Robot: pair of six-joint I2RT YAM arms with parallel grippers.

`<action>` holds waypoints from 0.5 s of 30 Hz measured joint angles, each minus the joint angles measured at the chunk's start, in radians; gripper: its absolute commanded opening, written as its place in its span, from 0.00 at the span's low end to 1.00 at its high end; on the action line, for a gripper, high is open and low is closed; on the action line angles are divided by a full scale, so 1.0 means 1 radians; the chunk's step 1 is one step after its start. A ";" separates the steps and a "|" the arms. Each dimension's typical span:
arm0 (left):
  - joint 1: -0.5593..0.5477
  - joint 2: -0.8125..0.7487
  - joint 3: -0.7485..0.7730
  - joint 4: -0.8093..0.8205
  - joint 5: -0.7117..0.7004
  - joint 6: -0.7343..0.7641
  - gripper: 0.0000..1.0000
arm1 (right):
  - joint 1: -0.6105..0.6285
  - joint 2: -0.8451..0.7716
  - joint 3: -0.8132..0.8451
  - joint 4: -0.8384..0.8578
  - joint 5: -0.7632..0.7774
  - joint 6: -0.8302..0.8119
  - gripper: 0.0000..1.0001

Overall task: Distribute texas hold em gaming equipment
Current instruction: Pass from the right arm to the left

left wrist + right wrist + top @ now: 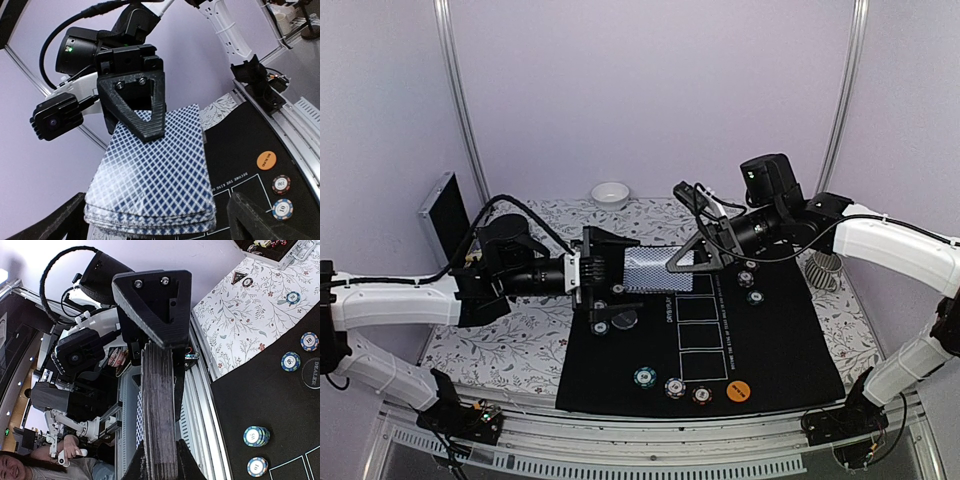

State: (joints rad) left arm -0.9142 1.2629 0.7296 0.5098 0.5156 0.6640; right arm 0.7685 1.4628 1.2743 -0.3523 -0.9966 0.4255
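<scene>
Backdrop, top view: pale lilac walls and metal uprights stand behind a counter (500, 340) covered in a flower-printed cloth. A black felt mat with white outlined rectangles (770, 340) lies on it, and a small white bowl (610, 194) sits at the far edge.
Deck, top view: the thick deck of grey-blue lattice-backed playing cards (655, 272) is held in the air over the mat's far left part, between the two arms. Its patterned back faces up and its long axis runs left to right.
Chips, top view: small round striped-edge poker chips (674, 387) and a flat orange disc (739, 391) sit along the mat's near edge. More chips lie under each arm.
Left pincer (620, 272), left wrist view: the jaws are spread wide and grip nothing, with one finger (50, 220) on each side of the deck's near end. Whether they brush its long edges I cannot tell.
Deck, left wrist view: it points straight away from this camera toward the other arm, and its near edges are slightly stepped.
Right pincer (682, 266), right wrist view: it is narrow, clamped on the deck's two broad faces at one end. The stack shows edge-on between the fingers (155, 305).
Step in hand, judged: the two arms are handling the deck together before cards are dealt to the mat.
Doing it well, judged: the right pincer needs a firm, level clamp so the stepped cards do not fan out or slide. The left pincer should close squarely across the long edges, or take only the top card, with no twist about the long axis.
</scene>
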 measured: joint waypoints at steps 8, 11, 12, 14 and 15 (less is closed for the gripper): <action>-0.006 0.026 0.051 -0.017 0.054 -0.037 0.95 | 0.002 0.001 0.000 0.000 0.003 0.000 0.03; -0.011 0.061 0.077 -0.026 0.053 -0.043 0.92 | 0.002 0.001 0.000 0.001 0.003 0.000 0.03; -0.012 0.073 0.085 -0.034 0.052 -0.043 0.91 | 0.002 0.001 0.000 0.002 0.003 0.000 0.03; -0.012 0.085 0.091 -0.039 0.052 -0.043 0.89 | 0.002 0.001 0.000 0.002 0.003 0.000 0.03; -0.012 0.088 0.091 -0.043 0.053 -0.043 0.89 | 0.002 0.001 0.000 0.003 0.003 0.000 0.03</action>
State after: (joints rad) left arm -0.9264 1.3506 0.8207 0.4667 0.5686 0.6209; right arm 0.7704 1.4635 1.2743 -0.3496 -0.9939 0.4259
